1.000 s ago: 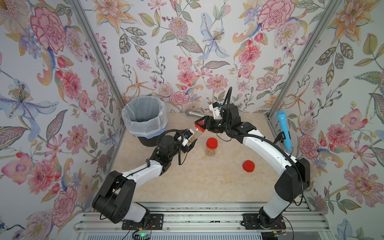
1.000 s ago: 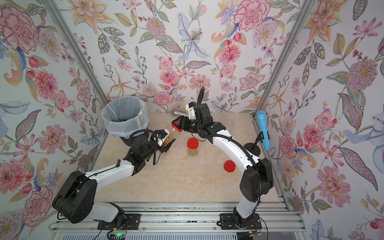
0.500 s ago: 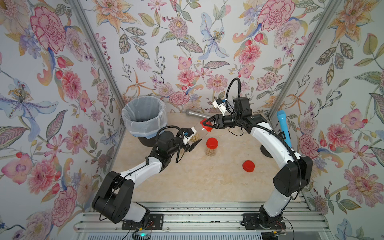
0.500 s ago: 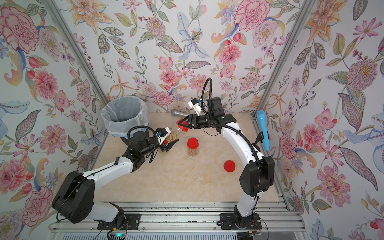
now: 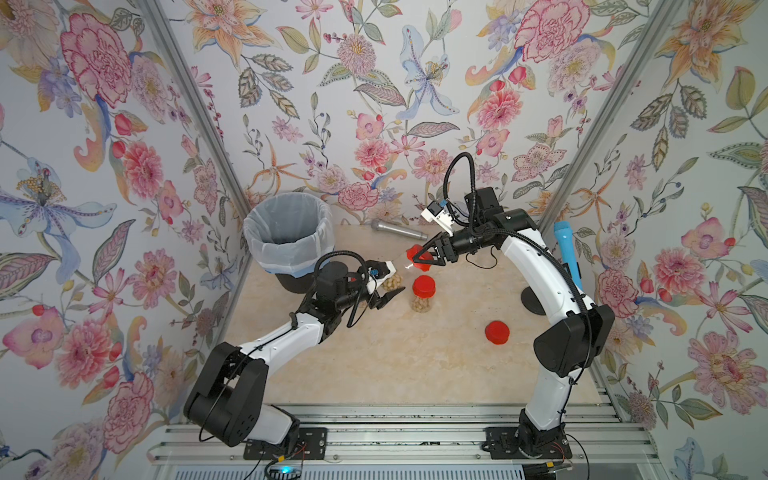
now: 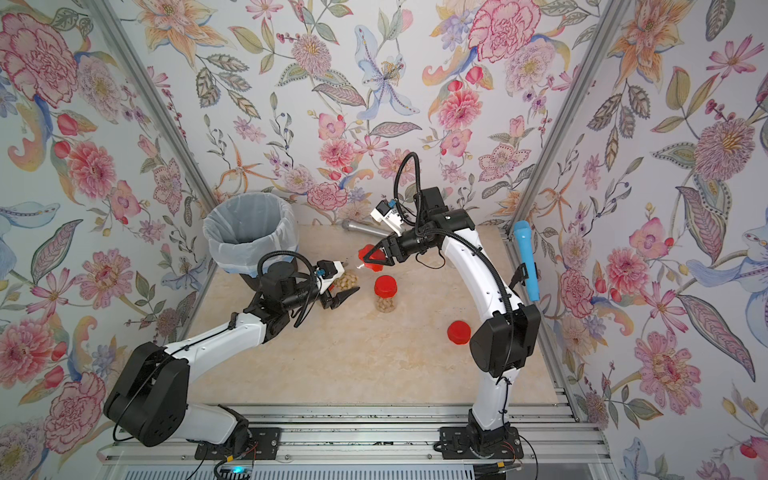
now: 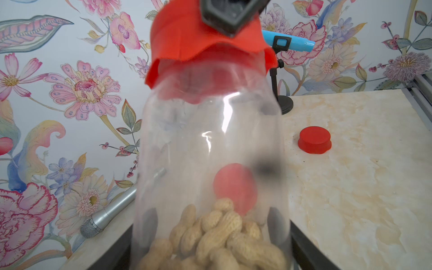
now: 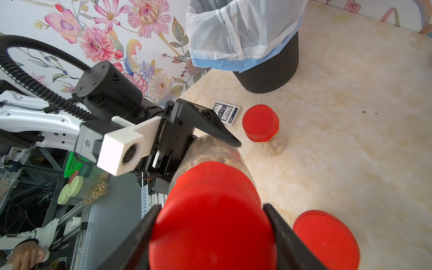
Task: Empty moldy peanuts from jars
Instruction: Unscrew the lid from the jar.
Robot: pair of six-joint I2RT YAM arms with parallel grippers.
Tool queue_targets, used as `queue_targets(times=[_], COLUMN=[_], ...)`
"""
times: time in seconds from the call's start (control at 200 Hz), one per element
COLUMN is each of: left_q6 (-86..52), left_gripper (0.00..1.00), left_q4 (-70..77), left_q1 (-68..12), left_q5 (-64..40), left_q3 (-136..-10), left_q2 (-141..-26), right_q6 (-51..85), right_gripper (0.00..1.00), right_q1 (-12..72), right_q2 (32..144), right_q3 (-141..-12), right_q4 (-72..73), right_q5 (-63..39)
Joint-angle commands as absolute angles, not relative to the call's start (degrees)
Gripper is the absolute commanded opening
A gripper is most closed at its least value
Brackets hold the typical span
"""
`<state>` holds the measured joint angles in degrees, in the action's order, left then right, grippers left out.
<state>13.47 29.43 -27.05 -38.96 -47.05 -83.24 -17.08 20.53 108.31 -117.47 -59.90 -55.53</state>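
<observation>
White arms point(image 5: 540, 270), black joints point(image 5: 569, 345), ribbed black cables point(image 8: 46, 46)

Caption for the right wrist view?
Right gripper grips the red lid of a peanut jar held by the left gripper, bin beyond.

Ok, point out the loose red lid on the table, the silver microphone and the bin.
loose red lid point(image 5: 496, 332): in a top view, centre of its top.
silver microphone point(image 5: 403, 231): in a top view, mid-handle.
bin point(image 5: 286, 249): in a top view, bag-covered front wall.
</observation>
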Motion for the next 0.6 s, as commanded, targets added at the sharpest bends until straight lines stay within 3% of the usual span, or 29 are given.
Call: queue_targets(times=[0.0,0.59], left_q6=[16.7,17.0], left_gripper=[0.23,0.22], left_q4=[24.2,24.1], left_q1=[-25.9,-25.0], left_q5=[-42.9,-41.6], left_q3=[-47.9,-47.4], left_q2=[-83.0,-81.4], right_q6=[-24.8,-21.2], right_gripper=[0.62,0.63], right_q1=[19.2,13.9], right_q2=[109.5,110.8], right_q3=[-122.0,-121.1], right_q4=[-66.4,-66.7], right_q5=[-56.1,-47.3])
